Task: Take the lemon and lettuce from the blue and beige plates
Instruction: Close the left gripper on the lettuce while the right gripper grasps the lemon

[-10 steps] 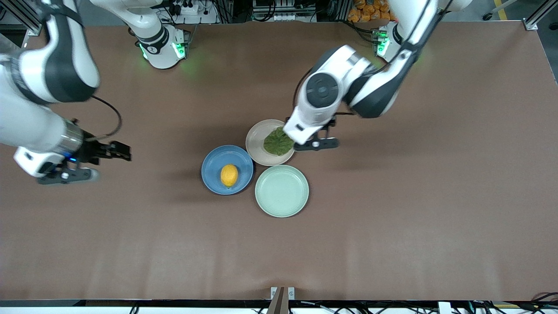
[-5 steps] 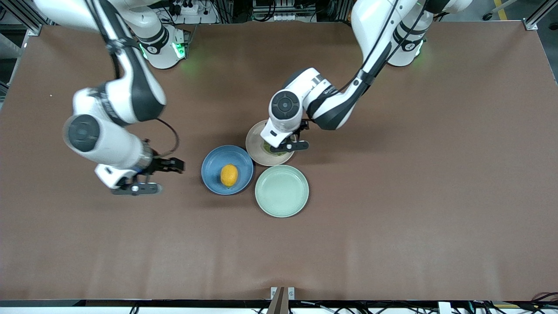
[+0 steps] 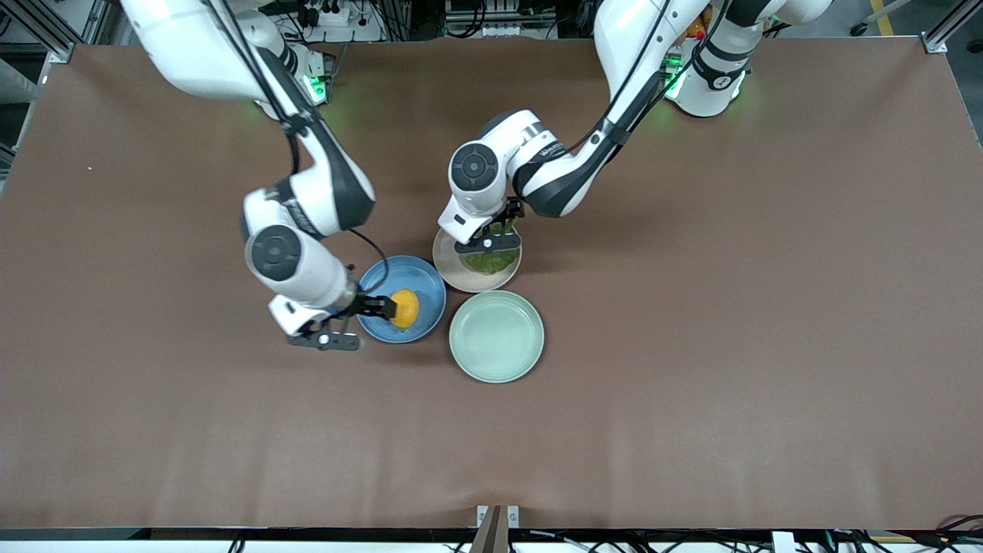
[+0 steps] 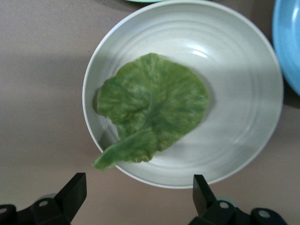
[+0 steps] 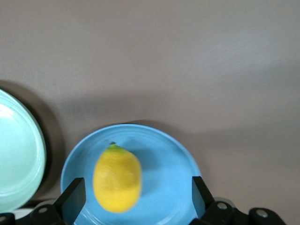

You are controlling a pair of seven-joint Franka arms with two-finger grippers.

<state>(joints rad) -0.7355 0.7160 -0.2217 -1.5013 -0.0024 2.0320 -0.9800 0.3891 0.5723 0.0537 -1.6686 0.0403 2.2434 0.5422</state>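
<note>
A yellow lemon lies on the blue plate. A green lettuce leaf lies on the beige plate. My right gripper is open and well above the blue plate's edge, beside the lemon. In the right wrist view the lemon sits partly between the open fingers of the gripper, above the plate. My left gripper is open over the beige plate's rim. In the left wrist view the lettuce lies on the plate just ahead of the gripper.
An empty pale green plate touches both other plates, nearest the front camera; its edge shows in the right wrist view. The blue plate's rim shows in the left wrist view. Brown table all round.
My right gripper has swung in from the right arm's end of the table to the blue plate. My left gripper has shifted over the beige plate, partly covering the lettuce.
</note>
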